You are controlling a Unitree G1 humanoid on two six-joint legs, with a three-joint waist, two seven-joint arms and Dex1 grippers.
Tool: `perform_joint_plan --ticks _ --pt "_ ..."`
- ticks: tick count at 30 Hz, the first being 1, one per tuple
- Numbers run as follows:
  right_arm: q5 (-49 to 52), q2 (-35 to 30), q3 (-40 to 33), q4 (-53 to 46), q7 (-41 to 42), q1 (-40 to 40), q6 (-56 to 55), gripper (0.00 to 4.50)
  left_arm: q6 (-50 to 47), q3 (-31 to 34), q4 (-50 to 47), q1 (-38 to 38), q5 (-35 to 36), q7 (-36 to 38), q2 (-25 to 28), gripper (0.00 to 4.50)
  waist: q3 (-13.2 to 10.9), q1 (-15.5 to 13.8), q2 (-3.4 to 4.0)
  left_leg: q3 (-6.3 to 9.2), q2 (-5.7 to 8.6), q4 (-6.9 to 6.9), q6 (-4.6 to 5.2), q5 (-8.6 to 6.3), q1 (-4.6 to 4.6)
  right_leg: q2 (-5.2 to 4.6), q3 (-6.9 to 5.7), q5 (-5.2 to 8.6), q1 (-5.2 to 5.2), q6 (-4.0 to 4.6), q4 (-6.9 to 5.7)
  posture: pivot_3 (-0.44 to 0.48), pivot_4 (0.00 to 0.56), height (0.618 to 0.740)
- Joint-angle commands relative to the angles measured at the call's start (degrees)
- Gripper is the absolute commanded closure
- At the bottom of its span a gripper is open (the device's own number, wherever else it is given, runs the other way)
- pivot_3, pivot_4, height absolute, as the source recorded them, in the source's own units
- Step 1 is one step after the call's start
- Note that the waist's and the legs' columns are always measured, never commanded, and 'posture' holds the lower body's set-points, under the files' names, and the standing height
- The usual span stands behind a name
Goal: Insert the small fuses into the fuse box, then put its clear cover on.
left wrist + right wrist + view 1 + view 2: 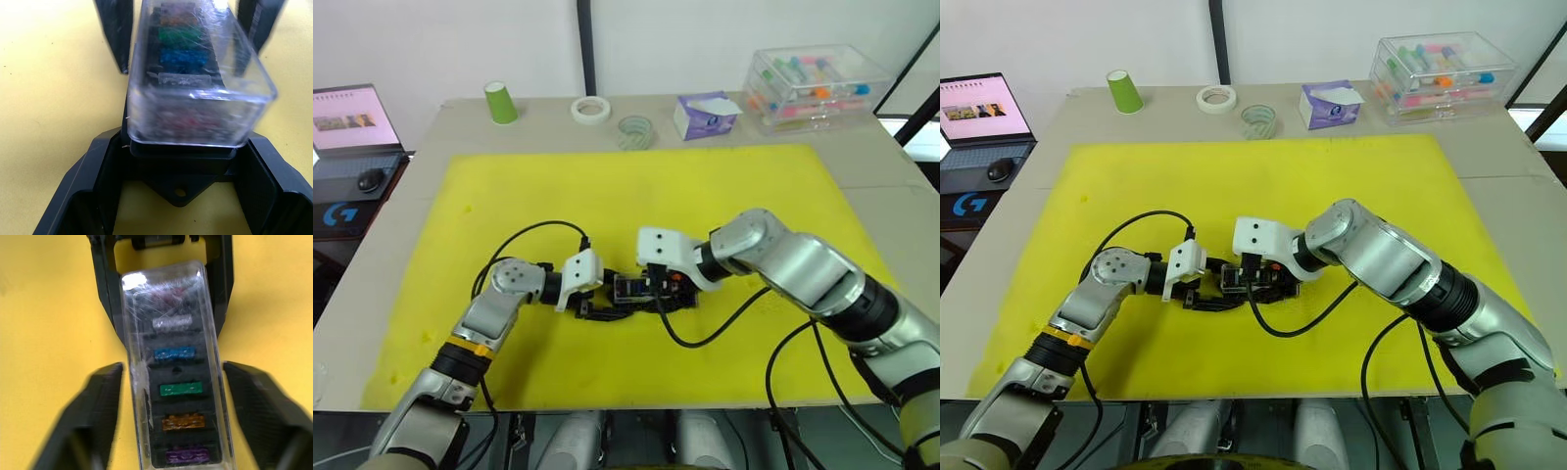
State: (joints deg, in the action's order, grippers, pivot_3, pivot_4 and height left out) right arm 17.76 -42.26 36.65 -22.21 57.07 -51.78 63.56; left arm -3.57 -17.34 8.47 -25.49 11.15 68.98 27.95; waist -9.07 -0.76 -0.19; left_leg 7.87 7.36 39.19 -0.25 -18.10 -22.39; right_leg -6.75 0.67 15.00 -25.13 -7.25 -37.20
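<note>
My left gripper holds the black base; fingers of my right gripper stand spread beside the cover (171, 362), apart from it; light, slick and thin, it probably wants gentle pressure on its long sides.

Clear cover (171, 367) sits on fuse box (181, 174), fuses (181, 389) inside.

Beige table (391, 264), yellow mat (636, 186), green cup (500, 103), tape rolls (591, 109), tissue box (705, 115)
</note>
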Motion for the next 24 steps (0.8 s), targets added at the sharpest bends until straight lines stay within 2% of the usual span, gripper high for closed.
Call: perform_joint_plan --ticks 1,24 --pt "-0.1 0.1 -1.4 -0.8 0.4 -1.2 0.0 1.01 -0.8 -0.6 0.2 0.7 -1.4 -0.9 -0.1 1.75 0.0 0.0 0.00 0.00 0.00 0.00 0.00 0.00 0.00 0.00 0.00 0.00 0.00 0.00 0.00 0.000 0.150 0.740" --pt "2.8 -0.6 -6.3 -1.8 3.2 -4.1 0.4 1.01 -1.5 -0.6 -0.1 0.8 -1.3 -1.1 -0.4 1.75 0.0 0.0 0.00 0.00 0.00 0.00 0.00 0.00 0.00 0.00 0.00 0.00 0.01 0.00 0.00 0.000 0.150 0.740"
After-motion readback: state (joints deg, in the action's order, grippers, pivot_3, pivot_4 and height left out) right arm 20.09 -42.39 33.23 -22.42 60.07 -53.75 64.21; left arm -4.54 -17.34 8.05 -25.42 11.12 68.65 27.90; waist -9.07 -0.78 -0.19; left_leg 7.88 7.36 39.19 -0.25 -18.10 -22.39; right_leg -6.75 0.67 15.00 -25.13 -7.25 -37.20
